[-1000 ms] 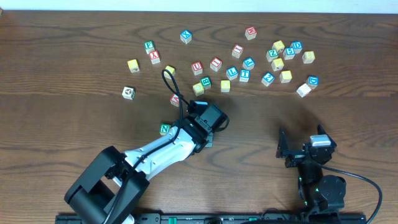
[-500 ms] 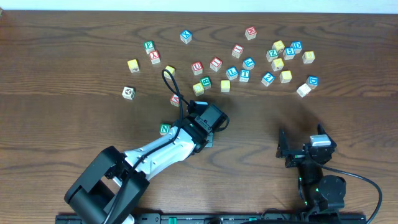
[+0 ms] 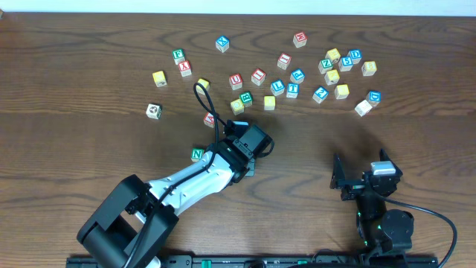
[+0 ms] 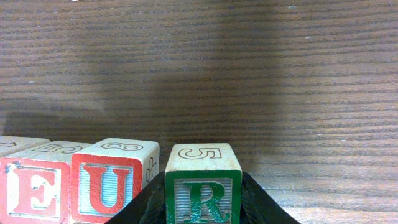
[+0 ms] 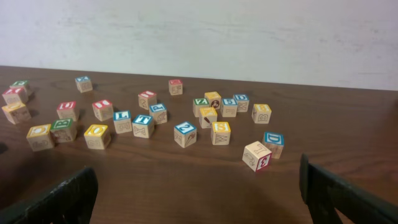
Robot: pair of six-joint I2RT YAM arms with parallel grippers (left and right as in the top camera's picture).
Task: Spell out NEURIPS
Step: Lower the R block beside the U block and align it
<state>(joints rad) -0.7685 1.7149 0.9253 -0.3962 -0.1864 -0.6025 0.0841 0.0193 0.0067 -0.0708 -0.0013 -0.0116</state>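
In the left wrist view a green R cube (image 4: 203,193) stands on the table between the black fingers (image 4: 258,205) of my left gripper (image 4: 203,208), which press against both its sides. Just to its left stands a red U cube (image 4: 112,186), then a red E cube (image 4: 31,196), all in one row. From overhead, the green N cube (image 3: 197,155) shows at the row's left end; the left gripper (image 3: 245,152) and its arm cover the others. A yellow S cube (image 5: 220,132) sits in the far scatter. My right gripper (image 5: 199,199) hangs open and empty near the front edge.
Several loose letter cubes (image 3: 294,74) lie scattered across the far half of the table. A white cube with a red 3 (image 5: 257,155) and a blue D cube (image 5: 273,142) are nearest the right gripper. One cube (image 3: 154,110) stands apart at the left.
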